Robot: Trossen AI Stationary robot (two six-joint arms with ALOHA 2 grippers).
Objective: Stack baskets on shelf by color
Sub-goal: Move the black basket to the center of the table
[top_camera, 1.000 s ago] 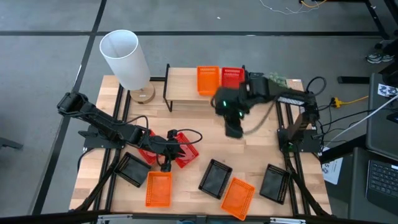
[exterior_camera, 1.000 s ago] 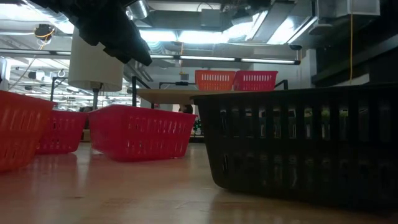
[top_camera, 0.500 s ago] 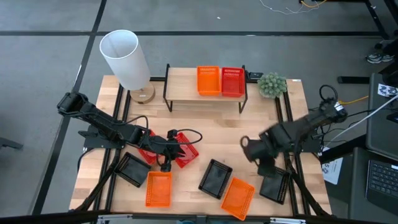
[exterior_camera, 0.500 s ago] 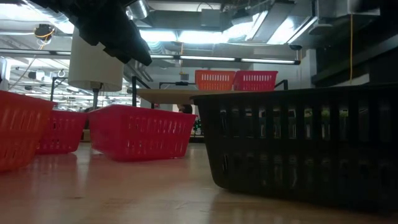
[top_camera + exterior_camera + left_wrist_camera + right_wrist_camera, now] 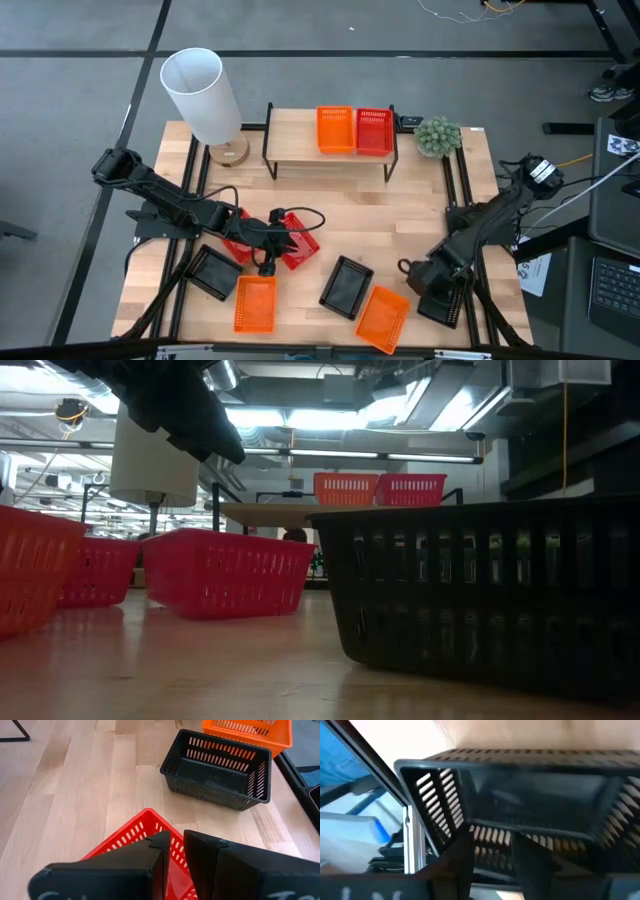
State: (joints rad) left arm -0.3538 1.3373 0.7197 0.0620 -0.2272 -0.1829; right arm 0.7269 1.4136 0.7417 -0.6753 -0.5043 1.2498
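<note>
Right claw (image 5: 413, 272) is partly open and holding nothing, hanging right over the near wall of a black basket (image 5: 445, 295). In the wrist view that wall runs across just past the fingertips (image 5: 462, 845), so the basket is directly ahead of and under the claw, and I can't tell whether they're touching.

What I'd worry about:

- **Missing the wall:** The claw looks lined up on the edge, not the middle. If it drops with both tips on one side of the wall, it'll close on air or shove the basket.
- **Table edge:** This basket sits at the corner of the table, next to the arm's frame. A nudge away from the claw could jam it on the frame or tip it off.
- **Tilted lift:** A light mesh tray pinched by one wall will probably hang tilted. That could clip the orange basket (image 5: 383, 312) lying just beside the claw on its other side.

Further out, the shelf (image 5: 295, 140) is well away from the claw, at the far end of the table. It already has an orange tray (image 5: 335, 130) and a red tray (image 5: 373, 130) on it, side by side, and the bare part is beyond those.

Left claw (image 5: 268, 243) is across the table, pinched narrow above a red basket (image 5: 135, 832).
</note>
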